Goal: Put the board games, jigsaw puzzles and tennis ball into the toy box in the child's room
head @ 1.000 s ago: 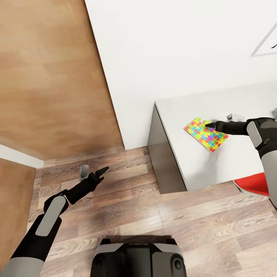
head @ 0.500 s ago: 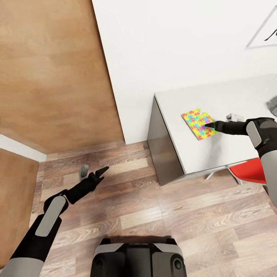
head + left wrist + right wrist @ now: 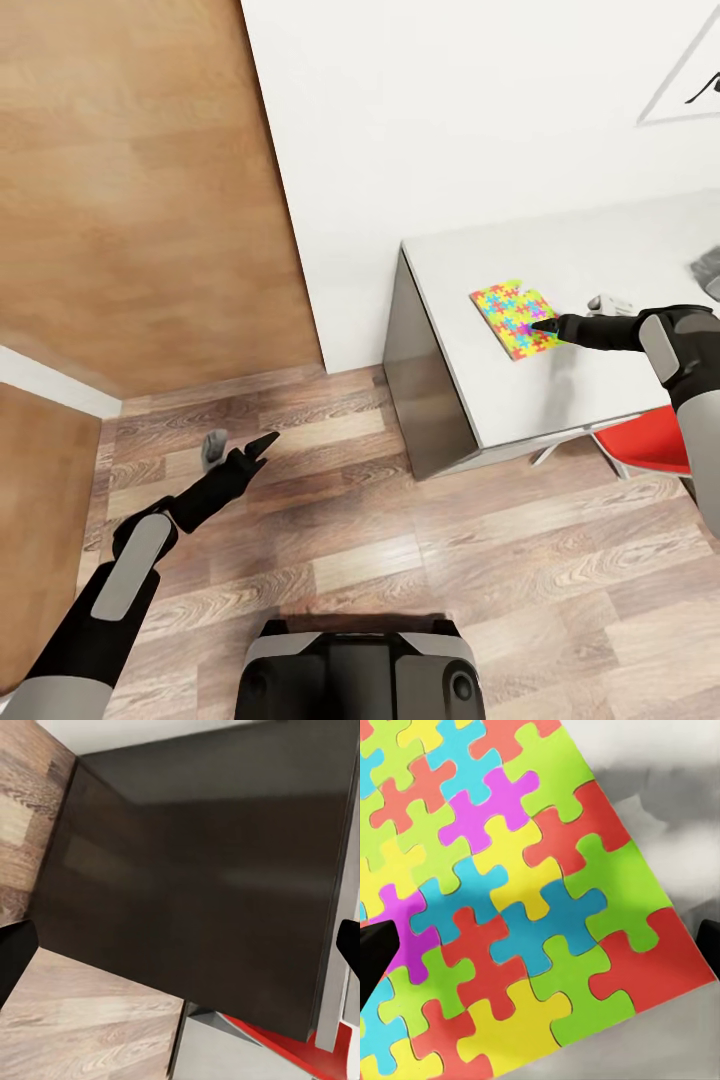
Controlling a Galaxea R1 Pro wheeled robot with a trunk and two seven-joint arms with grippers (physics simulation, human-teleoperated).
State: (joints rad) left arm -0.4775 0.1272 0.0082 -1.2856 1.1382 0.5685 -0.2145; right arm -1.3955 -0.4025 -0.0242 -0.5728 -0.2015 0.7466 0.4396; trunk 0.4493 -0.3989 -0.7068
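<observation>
A jigsaw puzzle point(image 3: 512, 320) with bright multicoloured pieces lies flat on the white table point(image 3: 600, 390), near its left end. My right gripper point(image 3: 548, 326) hovers over the puzzle's near right edge. The right wrist view looks straight down on the puzzle point(image 3: 525, 885), with the dark fingertips point(image 3: 375, 952) far apart and nothing between them, so the gripper is open. My left gripper point(image 3: 260, 448) hangs open over the wooden floor, far left of the table. The toy box, board games and tennis ball are out of view.
A red chair point(image 3: 655, 445) stands at the table's near side. The table's dark end panel point(image 3: 202, 885) faces my left gripper. A brown wooden panel point(image 3: 140, 180) and a white wall point(image 3: 450, 120) lie behind. A grey object point(image 3: 708, 268) sits at the table's right edge.
The view has shifted, so the table and puzzle sit a little higher and further left in the picture. My right gripper now lies over the puzzle's near right edge instead of its far right edge.
</observation>
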